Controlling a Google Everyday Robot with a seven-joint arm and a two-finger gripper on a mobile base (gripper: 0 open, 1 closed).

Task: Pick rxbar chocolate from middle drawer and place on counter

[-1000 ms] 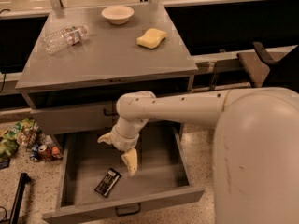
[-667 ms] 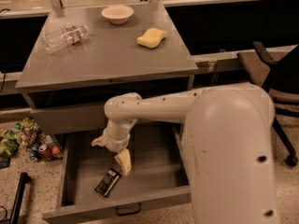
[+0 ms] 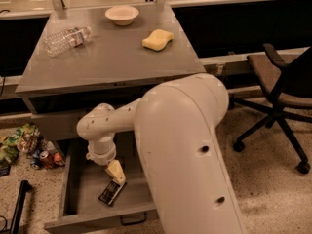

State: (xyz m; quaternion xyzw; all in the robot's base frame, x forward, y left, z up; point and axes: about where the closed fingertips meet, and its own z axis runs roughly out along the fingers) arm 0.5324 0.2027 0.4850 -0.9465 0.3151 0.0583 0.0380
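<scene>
The rxbar chocolate [image 3: 111, 193] is a flat black bar lying on the floor of the open middle drawer [image 3: 73, 184], near its front. My gripper [image 3: 116, 175] hangs from the white arm straight down into the drawer, its pale fingertips right above the bar's upper end but still a little short of it. The counter [image 3: 107, 57] is the grey top of the cabinet above the drawer.
On the counter lie a clear plastic bottle [image 3: 66, 39], a white bowl [image 3: 122, 14] and a yellow sponge [image 3: 157, 39]. Snack bags and cans [image 3: 24, 145] sit on the floor at the left. An office chair [image 3: 278, 91] stands at the right. My bulky arm [image 3: 190, 160] covers the drawer's right half.
My arm has swung left and toward the camera, now filling more of the view. The gripper has moved left and down toward the bar. The bar has not moved.
</scene>
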